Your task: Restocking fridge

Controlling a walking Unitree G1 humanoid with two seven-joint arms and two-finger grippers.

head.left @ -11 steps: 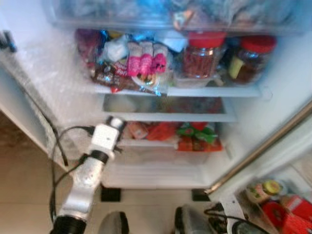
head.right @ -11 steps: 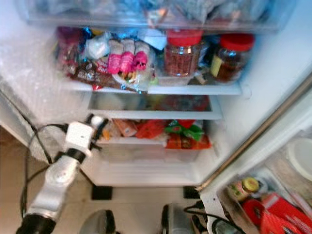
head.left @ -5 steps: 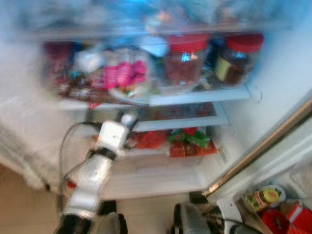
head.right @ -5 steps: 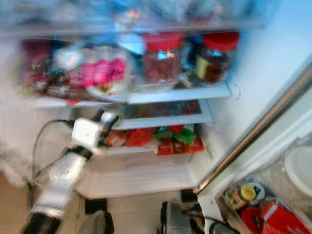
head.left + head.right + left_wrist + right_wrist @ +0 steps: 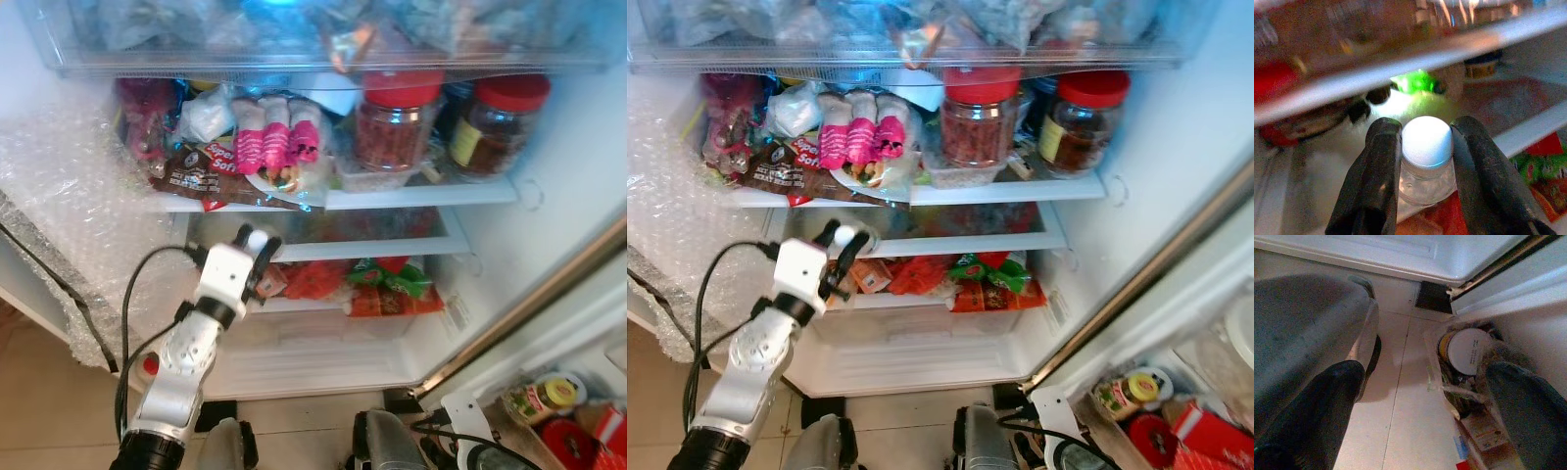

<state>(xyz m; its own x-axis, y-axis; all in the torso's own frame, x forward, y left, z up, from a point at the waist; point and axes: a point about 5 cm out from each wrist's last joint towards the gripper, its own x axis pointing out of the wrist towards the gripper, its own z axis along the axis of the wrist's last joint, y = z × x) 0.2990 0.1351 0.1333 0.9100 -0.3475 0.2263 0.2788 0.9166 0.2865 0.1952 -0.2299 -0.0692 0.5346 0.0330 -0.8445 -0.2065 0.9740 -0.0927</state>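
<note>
My left gripper [image 5: 1425, 147] is shut on a clear plastic bottle [image 5: 1426, 183] just below its white cap [image 5: 1426, 141], one black finger [image 5: 1376, 166] on each side. In the eye views the cap [image 5: 258, 238] and left gripper [image 5: 844, 237] sit at the front left edge of the fridge's thin glass shelf [image 5: 392, 245], above the lower shelf with red and green packets [image 5: 382, 284]. The bottle's body is mostly hidden behind the wrist. My right gripper [image 5: 1415, 431] hangs idle over the floor, its fingers [image 5: 1308, 421] wide apart and holding nothing.
The upper shelf holds two red-lidded jars [image 5: 397, 117], pink packs [image 5: 277, 142] and dark snack bags. Bubble wrap [image 5: 69, 215] covers the fridge's left wall. A door bin [image 5: 539, 397] with jars and cartons is at the lower right. A cable [image 5: 127, 323] loops beside my left arm.
The head view swayed and blurred, then settled. My left gripper, still holding the bottle, has edged slightly right toward the thin glass shelf.
</note>
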